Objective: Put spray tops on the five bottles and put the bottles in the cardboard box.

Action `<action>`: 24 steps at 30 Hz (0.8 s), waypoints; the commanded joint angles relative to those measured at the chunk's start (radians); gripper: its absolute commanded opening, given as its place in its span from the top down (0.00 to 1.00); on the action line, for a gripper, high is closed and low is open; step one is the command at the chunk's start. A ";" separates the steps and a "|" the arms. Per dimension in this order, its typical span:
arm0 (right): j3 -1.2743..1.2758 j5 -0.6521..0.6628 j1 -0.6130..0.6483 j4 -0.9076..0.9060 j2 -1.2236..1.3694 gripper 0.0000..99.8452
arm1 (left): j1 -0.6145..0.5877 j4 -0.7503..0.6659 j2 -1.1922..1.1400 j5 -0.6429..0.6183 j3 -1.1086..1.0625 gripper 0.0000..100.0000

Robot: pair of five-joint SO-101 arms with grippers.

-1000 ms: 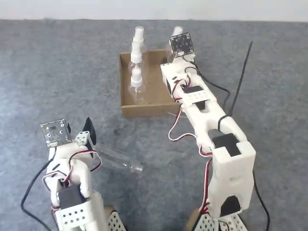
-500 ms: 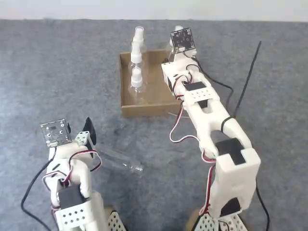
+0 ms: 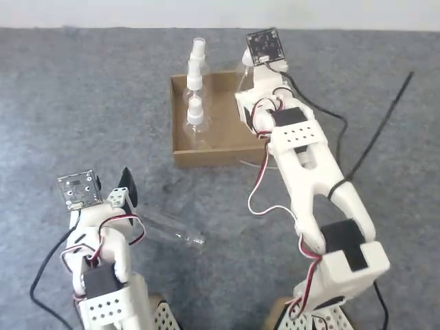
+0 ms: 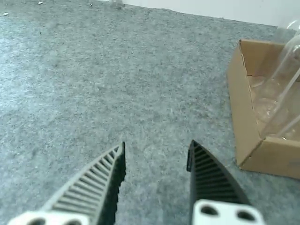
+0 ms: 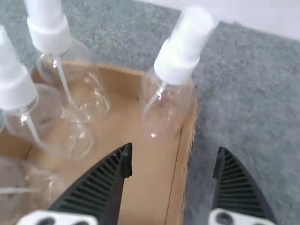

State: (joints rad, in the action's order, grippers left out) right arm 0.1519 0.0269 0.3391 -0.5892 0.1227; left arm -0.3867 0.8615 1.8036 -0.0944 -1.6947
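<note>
1. Your right gripper (image 5: pixel 173 151) hung over the far right corner of the cardboard box (image 3: pixel 180 155). Its fingers were partly open and held nothing. One finger was over the box floor and the other was outside the wall.
2. I could confirm four bottles upright in the box, each fitted with a spray top. The corner bottle (image 5: pixel 171 98) stood against the wall just ahead of those fingers. The three further bottles (image 3: pixel 196 117) stood one behind the other towards the opposite side.
3. The lying bottle (image 3: pixel 168 230) rested on its side on the grey table (image 3: pixel 82 103), just beside your left arm and well apart from the box. Its neck appeared bare, and I saw no loose spray top on the table.
4. Your left gripper (image 4: pixel 157 144) hovered low over the table, aimed at bare table left of the box. Its fingers were moderately open and empty.
5. Risk: with the right fingers astride the wall, a careless sideways or downward move would likely catch the cardboard. That would drag the light box or knock the corner bottle over into its neighbours.
6. Risk: the lying bottle is round, clear and smooth. A pinch off its axis would probably send it rolling away or squirt it out of the fingers.
7. Risk: boxing that bottle uncapped would leave the task short. Find its top first.
</note>
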 commanded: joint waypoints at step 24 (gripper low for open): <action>-0.049 -0.005 0.214 -0.808 -0.558 0.76 | -0.075 -0.015 0.020 0.000 0.018 0.80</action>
State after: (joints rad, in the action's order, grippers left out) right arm 0.1519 0.0284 0.4864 -1.3057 -0.3360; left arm -0.4557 0.8615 1.8036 -0.0944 -1.6947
